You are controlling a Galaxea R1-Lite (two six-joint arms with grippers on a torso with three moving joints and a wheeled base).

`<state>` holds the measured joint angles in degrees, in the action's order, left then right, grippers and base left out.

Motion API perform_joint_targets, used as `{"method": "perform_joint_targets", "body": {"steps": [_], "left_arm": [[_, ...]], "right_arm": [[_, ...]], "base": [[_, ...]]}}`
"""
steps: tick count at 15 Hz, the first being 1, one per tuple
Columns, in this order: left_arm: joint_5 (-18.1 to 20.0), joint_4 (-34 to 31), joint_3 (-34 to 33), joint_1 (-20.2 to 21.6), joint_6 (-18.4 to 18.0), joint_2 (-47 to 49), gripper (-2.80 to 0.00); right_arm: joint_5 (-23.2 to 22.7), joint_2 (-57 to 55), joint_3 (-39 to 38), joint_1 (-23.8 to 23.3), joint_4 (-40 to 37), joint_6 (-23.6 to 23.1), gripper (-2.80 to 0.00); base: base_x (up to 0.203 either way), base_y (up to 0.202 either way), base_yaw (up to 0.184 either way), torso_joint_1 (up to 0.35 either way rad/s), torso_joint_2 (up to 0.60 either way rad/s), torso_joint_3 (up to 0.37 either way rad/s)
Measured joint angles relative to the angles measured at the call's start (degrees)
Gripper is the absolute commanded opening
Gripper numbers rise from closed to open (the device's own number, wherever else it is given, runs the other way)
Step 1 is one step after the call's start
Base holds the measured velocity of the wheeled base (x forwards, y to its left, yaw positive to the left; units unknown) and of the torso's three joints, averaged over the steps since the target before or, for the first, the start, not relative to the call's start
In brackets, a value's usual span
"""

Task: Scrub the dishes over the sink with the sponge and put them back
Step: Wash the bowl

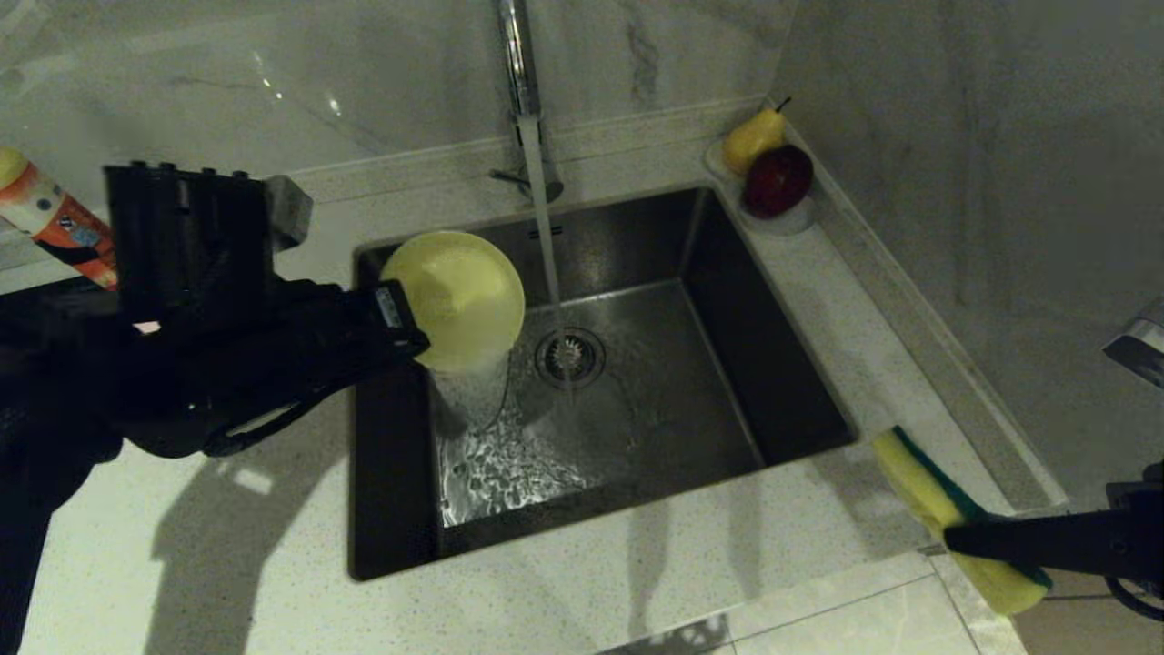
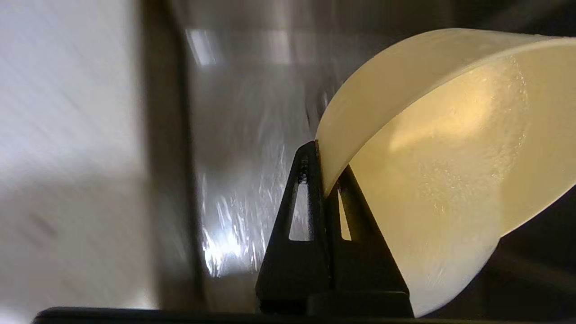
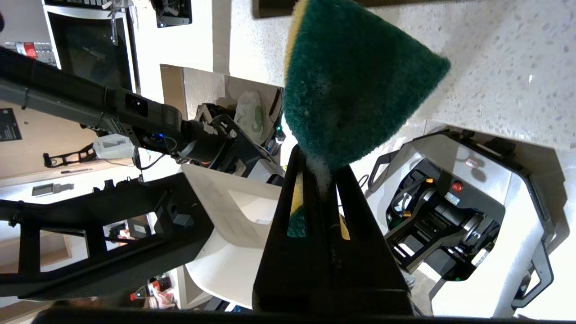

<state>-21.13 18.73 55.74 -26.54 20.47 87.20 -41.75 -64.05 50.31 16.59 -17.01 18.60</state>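
Observation:
My left gripper (image 1: 405, 332) is shut on the rim of the yellow bowl (image 1: 459, 296), holding it tipped over the left part of the steel sink (image 1: 637, 382). Water pours out of the bowl into the basin. In the left wrist view the two black fingers pinch the bowl's (image 2: 450, 148) wall at my left gripper (image 2: 323, 168). My right gripper (image 1: 955, 539) is shut on the sponge (image 1: 937, 500), yellow foam with a green face, held over the counter to the right of the sink. The right wrist view shows the green face of the sponge (image 3: 355, 85) above my right gripper (image 3: 320, 173). The other dishes are out of view.
The tap (image 1: 523, 82) runs a stream down onto the round drain (image 1: 569, 357). A clear dish with a pear (image 1: 753, 138) and a red apple (image 1: 778, 180) stands at the back right corner. An orange bottle (image 1: 55, 218) lies at the far left. A wall rises on the right.

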Motion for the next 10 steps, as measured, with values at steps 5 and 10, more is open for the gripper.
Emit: {"method": "perform_joint_targets", "body": {"steps": [5,10], "left_arm": [[-3.0,15.5,-4.6,0.3,-6.1,-5.0,-2.8],[0.4,26.7,-8.7,0.4,-14.6,-8.7,-2.8]], "right_arm": [[-0.1,-1.0,-0.8,0.5,-0.1,0.1,-2.8],[0.0,-2.9,-1.4,2.4,0.0,0.1,-2.8]], "base": [[0.0,0.0,0.0,0.0,0.0,0.0],[0.0,0.0,0.0,0.0,0.0,0.0]]}}
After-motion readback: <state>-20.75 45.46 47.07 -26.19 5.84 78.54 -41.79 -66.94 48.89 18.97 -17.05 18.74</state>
